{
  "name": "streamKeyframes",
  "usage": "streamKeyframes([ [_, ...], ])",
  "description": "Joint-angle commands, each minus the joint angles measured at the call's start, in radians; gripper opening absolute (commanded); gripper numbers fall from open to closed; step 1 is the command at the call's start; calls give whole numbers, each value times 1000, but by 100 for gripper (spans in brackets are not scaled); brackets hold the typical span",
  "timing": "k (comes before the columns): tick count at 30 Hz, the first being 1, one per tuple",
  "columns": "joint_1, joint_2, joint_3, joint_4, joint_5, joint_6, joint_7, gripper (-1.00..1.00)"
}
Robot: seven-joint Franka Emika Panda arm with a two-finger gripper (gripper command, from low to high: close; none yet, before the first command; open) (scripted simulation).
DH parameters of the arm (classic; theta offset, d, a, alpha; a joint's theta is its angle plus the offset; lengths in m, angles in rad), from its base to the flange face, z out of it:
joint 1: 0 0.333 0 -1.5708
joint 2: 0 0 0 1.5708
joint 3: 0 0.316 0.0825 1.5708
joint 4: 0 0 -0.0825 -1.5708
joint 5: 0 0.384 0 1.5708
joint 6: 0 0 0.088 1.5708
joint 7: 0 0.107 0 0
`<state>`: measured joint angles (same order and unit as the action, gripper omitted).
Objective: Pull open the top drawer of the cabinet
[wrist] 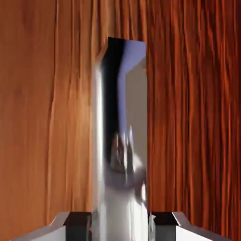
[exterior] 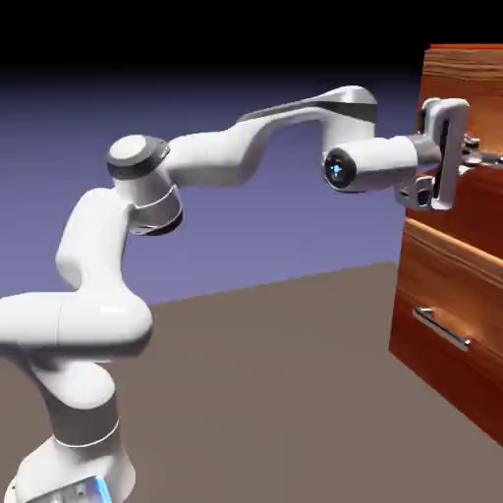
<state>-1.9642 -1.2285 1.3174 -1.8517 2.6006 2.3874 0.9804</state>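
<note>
Exterior view: my gripper [exterior: 470, 155] is up at the cabinet [exterior: 462, 295], level w/ the top drawer [exterior: 483, 196], fingers on its silver handle [exterior: 487, 159]. Lower drawer handle [exterior: 440, 328] sits well below me, untouched. Drawer front looks stiff, glossy wood; I'd guess it's heavy-ish but runs on slides, so a straight pull back should do. The bar is the only place to take hold; polished metal, prob. slippery.

Hand view: handle [wrist: 121, 141] fills the space between my fingertips [wrist: 75, 225], wood of the drawer front [wrist: 47, 117] right behind. Jaws nearly closed, clenched on the bar, one pad each side. Drawer looks not yet pulled.
</note>
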Motion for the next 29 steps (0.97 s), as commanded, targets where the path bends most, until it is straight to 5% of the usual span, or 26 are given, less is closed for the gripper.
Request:
streamKeyframes([
  [1,23,-13,-17,-36,-5,-18,7,-100],
  [26,722,-238,-524,-911,-338,-227,1,-100],
  [27,722,-238,-524,-911,-338,-227,1,100],
  [29,753,-269,-560,-946,-380,-229,16,100],
])
